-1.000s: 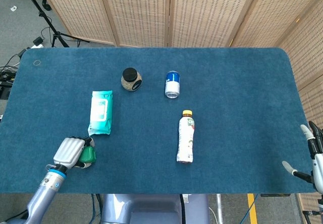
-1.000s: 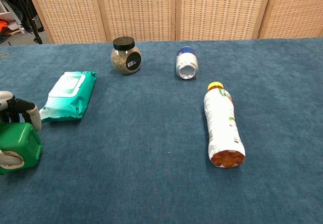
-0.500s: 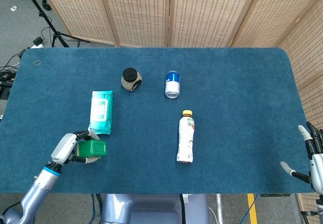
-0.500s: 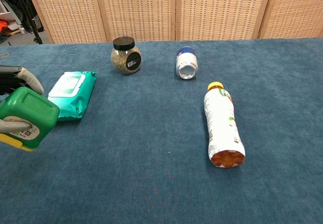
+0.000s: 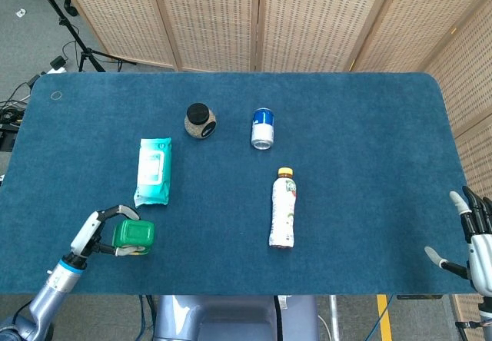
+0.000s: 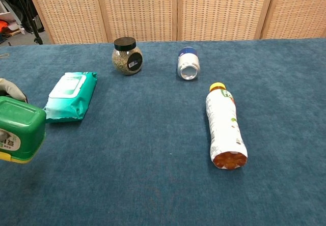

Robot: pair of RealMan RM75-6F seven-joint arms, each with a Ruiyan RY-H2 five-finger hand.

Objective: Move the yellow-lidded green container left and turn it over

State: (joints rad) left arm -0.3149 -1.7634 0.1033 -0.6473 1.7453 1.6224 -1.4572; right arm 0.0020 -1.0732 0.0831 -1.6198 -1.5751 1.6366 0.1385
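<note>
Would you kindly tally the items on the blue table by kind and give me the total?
Green container with yellow lid: 1
Wet wipes pack: 1
Black-lidded jar: 1
Blue can, on its side: 1
Yellow-capped bottle, on its side: 1
Total: 5

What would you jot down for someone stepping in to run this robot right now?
Left robot hand: near the table's front left corner, fingers around the green container, holding it.
Right robot hand: off the table's right edge, fingers spread, holding nothing.
Container: in the chest view its yellow lid faces down and the green base faces up, so it looks turned over. It is held up just in front of the wipes pack, left of the other things.
Done: lifted and turned, by the look of it.
Left: lower it to the table, let go, pull the hand away.
</note>
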